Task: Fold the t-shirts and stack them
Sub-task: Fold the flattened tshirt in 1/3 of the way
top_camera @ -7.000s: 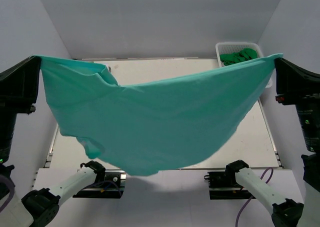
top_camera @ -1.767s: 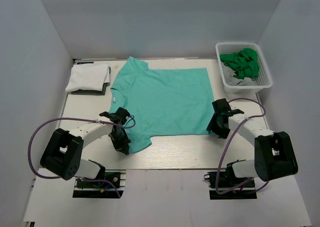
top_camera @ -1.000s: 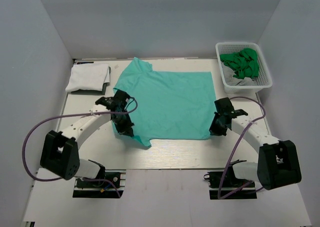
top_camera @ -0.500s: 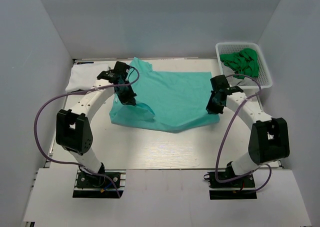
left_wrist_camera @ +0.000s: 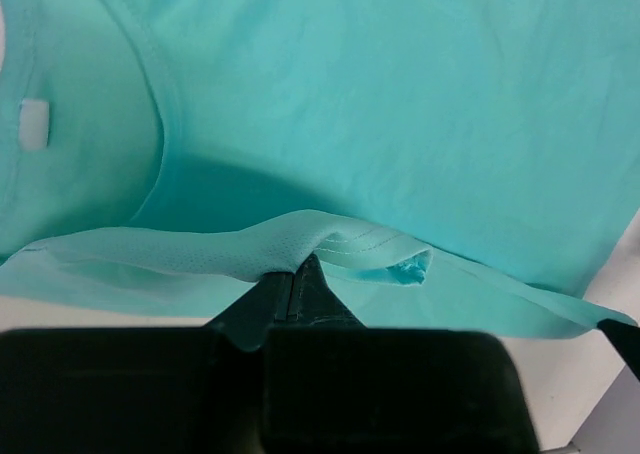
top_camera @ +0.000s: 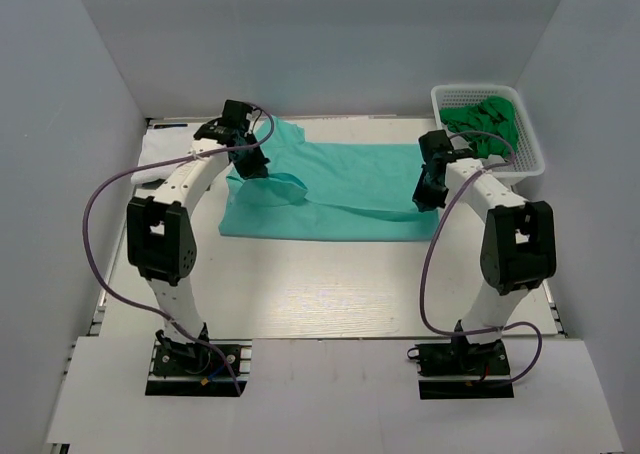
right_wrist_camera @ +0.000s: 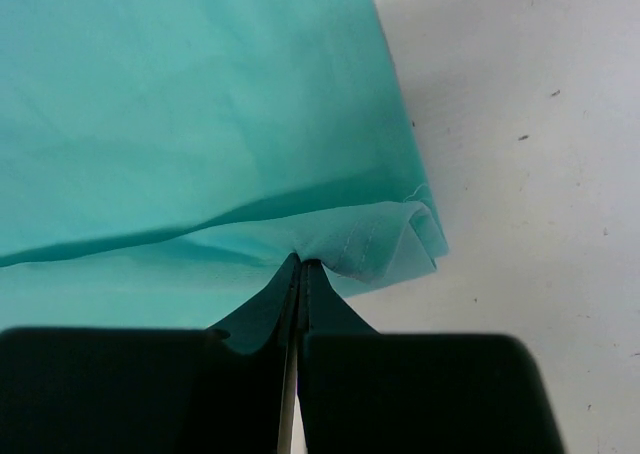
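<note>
- A white cotton t-shirt [top_camera: 155, 154] lies on the white table [top_camera: 300, 274], just outside the left gripper [top_camera: 255, 164]. The left arm hides much of it, so it is probably folded, though I cannot be sure.
- The left gripper [left_wrist_camera: 300, 269] has its fingers pressed together on a stitched edge of the light teal-mint cotton t-shirt [top_camera: 330, 194]. It holds that edge doubled back over the cloth below.
- The teal-mint shirt [left_wrist_camera: 400, 94] stretches between the two grippers as a wide, shallow band on the table. Its neckline with a white tag shows just beyond the left fingers.
- The right gripper [top_camera: 427, 199] pinches the bunched hem corner of that shirt [right_wrist_camera: 180, 94], fingers [right_wrist_camera: 270, 309] closed tight, with bare table to its outer side.
- A white plastic lattice basket [top_camera: 475, 89] sits near and beyond the right gripper, holding dark green cloth [top_camera: 485, 119].
</note>
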Robot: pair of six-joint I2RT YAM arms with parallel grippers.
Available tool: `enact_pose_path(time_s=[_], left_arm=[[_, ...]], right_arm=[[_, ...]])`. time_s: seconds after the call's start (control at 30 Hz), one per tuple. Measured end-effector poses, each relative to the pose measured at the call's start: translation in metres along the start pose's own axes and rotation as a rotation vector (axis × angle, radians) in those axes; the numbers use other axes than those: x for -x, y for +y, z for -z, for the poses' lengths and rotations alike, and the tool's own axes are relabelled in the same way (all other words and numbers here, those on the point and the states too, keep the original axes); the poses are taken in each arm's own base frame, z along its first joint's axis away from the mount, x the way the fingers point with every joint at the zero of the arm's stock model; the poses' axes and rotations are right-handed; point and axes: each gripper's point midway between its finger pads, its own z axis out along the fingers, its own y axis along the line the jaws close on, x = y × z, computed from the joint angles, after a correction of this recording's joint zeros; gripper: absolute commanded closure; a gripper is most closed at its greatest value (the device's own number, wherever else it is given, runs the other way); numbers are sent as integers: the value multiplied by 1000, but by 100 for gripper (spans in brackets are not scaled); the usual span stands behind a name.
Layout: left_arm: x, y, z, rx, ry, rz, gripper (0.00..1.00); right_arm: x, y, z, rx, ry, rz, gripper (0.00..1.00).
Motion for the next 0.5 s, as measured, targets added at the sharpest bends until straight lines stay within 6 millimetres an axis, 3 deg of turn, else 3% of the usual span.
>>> enact_pose_path(time_s=[0.1,0.17,0.27,0.3,0.5], left_arm=[[8,-1,-19,9,-5,-10,100],[9,2,-33,29,-1,-13,99],[17,6,-52,56,-1,-16,49],[22,6,-56,60,-5,-19,2],[43,4,-68,59,-32,4,1]], right_arm=[[12,1,-7,-15,-3,-10,100],[20,1,-14,-26,-3,-18,82],[29,1,-24,-42,2,-24,46],[32,3,-27,-43,2,-20,40],[43,15,-25,17,-9,20,24]])
